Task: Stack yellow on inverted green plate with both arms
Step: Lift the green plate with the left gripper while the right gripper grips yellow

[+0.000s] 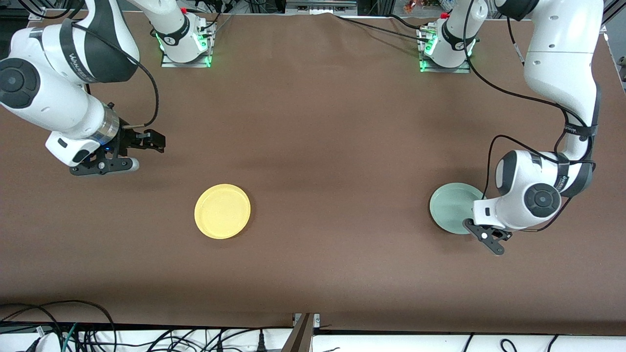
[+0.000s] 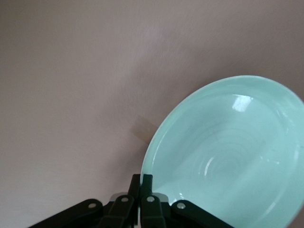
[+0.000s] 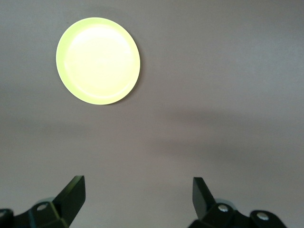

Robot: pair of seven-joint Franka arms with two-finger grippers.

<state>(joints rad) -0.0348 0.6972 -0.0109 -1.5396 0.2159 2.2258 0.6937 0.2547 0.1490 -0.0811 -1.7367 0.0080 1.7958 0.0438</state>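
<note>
The pale green plate [image 1: 454, 207] lies near the left arm's end of the table, its hollow side showing. My left gripper [image 1: 477, 226] is at the plate's edge, mostly hidden under the wrist. In the left wrist view it [image 2: 141, 183] is shut on the rim of the green plate [image 2: 228, 156]. I cannot tell if the plate is lifted off the cloth. The yellow plate [image 1: 222, 211] lies rim-up toward the right arm's end and shows in the right wrist view [image 3: 98, 61]. My right gripper [image 1: 142, 154] [image 3: 137, 194] is open and empty in the air, apart from the yellow plate.
The brown cloth-covered table [image 1: 323, 146] carries only the two plates. The arm bases [image 1: 186, 44] stand at the edge farthest from the front camera. Cables [image 1: 73, 332] lie off the table's near edge.
</note>
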